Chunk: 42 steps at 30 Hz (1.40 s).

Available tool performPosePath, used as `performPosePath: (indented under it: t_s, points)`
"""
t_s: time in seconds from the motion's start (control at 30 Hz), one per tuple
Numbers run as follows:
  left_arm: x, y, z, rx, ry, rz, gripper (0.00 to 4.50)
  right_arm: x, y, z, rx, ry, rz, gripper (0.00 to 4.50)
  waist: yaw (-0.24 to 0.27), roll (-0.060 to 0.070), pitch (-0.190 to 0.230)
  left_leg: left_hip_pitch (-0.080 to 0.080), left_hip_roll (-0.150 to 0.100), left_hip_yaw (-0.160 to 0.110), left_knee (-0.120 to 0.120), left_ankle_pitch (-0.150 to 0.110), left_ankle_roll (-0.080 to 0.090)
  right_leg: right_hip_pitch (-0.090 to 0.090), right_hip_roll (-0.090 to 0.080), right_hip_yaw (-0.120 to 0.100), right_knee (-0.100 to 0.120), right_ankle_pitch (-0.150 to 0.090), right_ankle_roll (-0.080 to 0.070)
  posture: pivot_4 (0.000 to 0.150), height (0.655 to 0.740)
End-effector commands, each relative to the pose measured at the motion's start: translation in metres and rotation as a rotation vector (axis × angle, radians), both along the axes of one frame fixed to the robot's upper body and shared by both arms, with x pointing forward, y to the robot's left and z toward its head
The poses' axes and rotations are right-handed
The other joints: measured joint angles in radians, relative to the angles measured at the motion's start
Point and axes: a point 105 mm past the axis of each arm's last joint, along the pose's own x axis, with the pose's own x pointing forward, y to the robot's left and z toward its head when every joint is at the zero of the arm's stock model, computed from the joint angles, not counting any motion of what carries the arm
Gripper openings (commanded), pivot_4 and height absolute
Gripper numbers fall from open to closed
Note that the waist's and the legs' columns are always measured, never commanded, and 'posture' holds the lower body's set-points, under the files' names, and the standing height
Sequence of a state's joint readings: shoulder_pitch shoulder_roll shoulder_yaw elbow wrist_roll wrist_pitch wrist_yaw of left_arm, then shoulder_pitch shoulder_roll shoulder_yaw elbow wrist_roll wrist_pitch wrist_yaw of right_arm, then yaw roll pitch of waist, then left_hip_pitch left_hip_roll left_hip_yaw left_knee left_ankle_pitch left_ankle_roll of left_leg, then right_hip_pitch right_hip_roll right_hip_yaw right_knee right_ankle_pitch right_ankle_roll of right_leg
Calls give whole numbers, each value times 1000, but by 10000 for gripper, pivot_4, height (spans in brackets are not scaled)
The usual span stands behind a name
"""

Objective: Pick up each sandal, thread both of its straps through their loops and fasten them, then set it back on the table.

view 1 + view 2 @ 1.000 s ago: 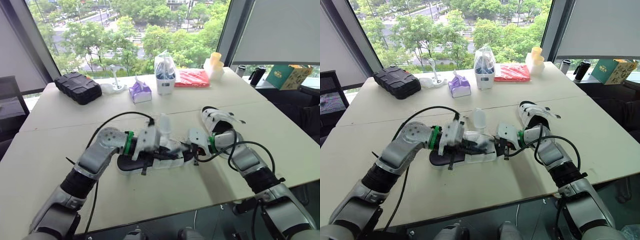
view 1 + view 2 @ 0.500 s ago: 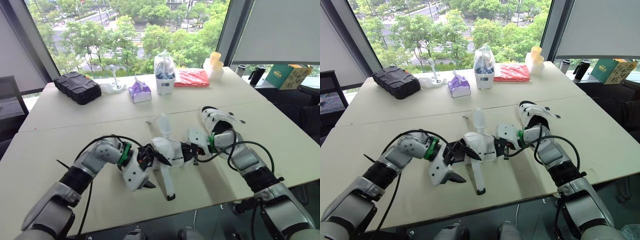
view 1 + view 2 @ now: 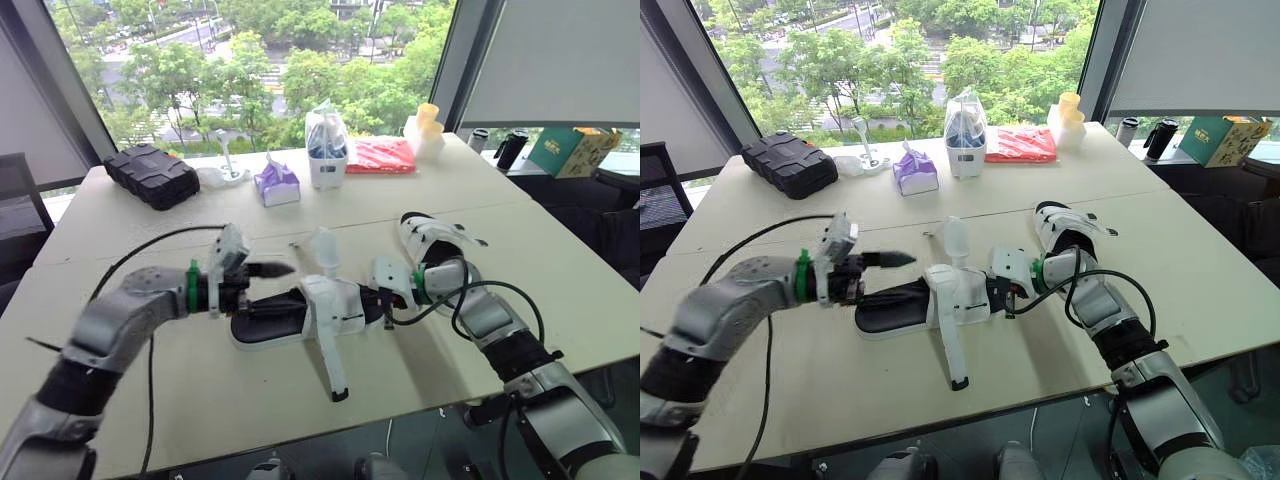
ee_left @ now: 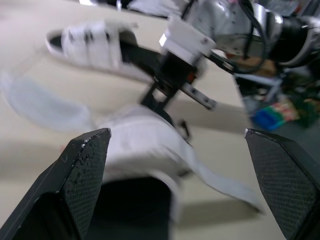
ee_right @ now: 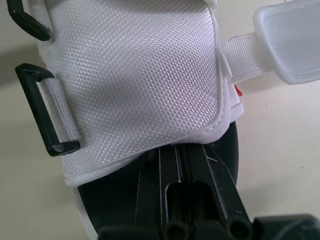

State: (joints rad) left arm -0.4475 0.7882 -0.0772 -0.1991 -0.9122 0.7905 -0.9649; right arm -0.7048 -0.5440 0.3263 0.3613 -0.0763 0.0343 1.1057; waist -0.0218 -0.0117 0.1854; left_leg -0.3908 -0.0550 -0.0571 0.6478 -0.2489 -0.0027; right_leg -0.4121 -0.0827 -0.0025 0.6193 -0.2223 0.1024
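We see the left gripper (image 4: pixel 176 132) just left of centre frame, fingers wide apart, hovering over the heel end of the near sandal (image 3: pixel 275 310). The right gripper (image 3: pixel 380 303) is clamped on that sandal's other end, centre frame. The sandal lies on the table (image 3: pixel 470 195). One loose strap (image 3: pixel 330 365) trails toward the lower frame and another strap (image 3: pixel 324 250) sticks up. The second sandal (image 3: pixel 432 238) sits centre-right, beside the right arm.
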Motion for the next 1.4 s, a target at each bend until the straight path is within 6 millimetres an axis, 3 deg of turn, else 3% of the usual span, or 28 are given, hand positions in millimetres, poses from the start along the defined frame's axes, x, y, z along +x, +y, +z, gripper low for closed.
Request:
performPosePath:
  t_s: [0.03,0.2,0.47,0.73,1.07,1.13,1.4]
  points:
    - [-33,-5,-8,-105,320,-18,44518,2,-2,-3,-31,3,-10,0,-1,0,0,0,0,0,0,0,0,0,0,0,0,0,0,1500,7400]
    - [-70,-17,-40,-42,492,-28,44518,1,-1,-1,-29,3,-3,0,4,0,0,0,0,-1,0,0,0,1,-1,1,-1,-2,-4,1500,7400]
    - [-40,-36,-80,-7,598,236,44518,0,-2,5,-32,1,1,0,10,0,0,1,0,-1,0,0,-1,1,-4,0,-2,-2,-4,1500,7400]
    - [-35,-63,-84,-33,615,220,44518,-1,-2,5,-38,4,0,0,11,0,-1,0,-2,0,0,0,-1,2,-4,0,-3,-2,-5,1500,7400]
    - [-30,-83,-77,-70,625,191,121,-2,-5,4,-40,5,-10,0,11,0,0,0,-2,0,0,0,-1,2,-4,0,-5,-2,-5,1500,7400]
    - [-28,-81,-74,-76,616,186,121,-2,-4,5,-39,6,-11,0,11,0,0,0,-2,0,0,0,-1,2,-4,0,-5,-2,-4,1500,7400]
    - [-20,-64,-26,-218,581,55,121,-1,-4,4,-40,4,-15,0,10,0,0,0,-2,0,0,0,-1,2,-3,0,-5,-2,-4,1500,7400]
